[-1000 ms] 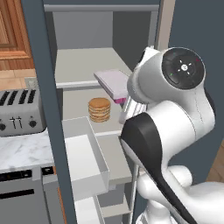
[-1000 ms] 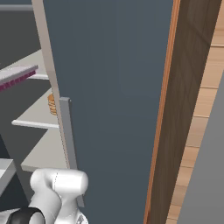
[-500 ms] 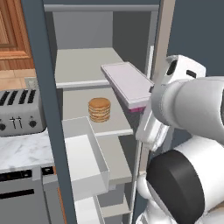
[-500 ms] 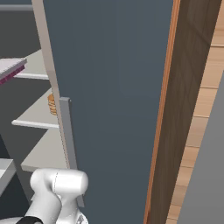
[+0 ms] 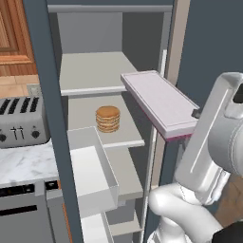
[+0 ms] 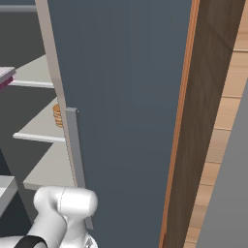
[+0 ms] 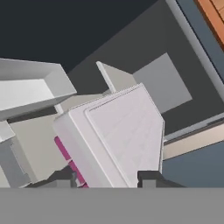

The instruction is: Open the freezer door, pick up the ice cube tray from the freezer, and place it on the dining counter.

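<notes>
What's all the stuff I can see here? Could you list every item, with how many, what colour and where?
ice cube tray: one, pale pink-white with magenta underside, held out in front of the open freezer.
pancakes: one tan stack, on a middle shelf.
shelves: several, pale grey, inside the freezer.
door bins: white, low on the open door.
toaster: one, silver, on the marble worktop at left.
closed door: one, slate-grey, at right.
fingers: two, dark, gripping the tray's near end.

Pancakes (image 5: pixel 108 118) on a shelf — toaster (image 5: pixel 21 121) left.
</notes>
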You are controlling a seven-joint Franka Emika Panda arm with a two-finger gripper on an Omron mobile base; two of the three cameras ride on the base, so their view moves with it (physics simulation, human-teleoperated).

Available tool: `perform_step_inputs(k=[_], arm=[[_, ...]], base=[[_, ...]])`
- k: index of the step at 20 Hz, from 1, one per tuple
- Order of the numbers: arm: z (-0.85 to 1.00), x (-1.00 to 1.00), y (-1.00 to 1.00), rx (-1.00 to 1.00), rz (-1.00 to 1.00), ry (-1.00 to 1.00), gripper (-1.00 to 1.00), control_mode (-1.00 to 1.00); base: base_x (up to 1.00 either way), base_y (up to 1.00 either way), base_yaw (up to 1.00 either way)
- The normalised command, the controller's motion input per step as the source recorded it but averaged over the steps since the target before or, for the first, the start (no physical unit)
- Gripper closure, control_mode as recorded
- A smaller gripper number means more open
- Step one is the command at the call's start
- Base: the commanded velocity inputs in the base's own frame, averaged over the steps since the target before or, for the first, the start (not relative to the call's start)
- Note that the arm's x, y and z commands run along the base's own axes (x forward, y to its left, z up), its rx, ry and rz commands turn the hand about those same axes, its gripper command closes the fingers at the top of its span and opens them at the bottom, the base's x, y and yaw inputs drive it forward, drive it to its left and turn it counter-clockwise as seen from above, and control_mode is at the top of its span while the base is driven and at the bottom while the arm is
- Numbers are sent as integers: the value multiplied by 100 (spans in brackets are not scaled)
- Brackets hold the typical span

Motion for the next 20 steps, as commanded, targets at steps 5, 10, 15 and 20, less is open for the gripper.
perform_step_inputs(k=[5,10,15,20], arm=[[0,-32,-16,0,0,0,100,-100],[-8,0,0,0,0,4,100,-100],[-10,0,0,0,0,6,100,-100],[-2,0,0,0,0,5,100,100]], base=[[0,0,0],[0,0,0],[0,0,0],[0,0,0]])
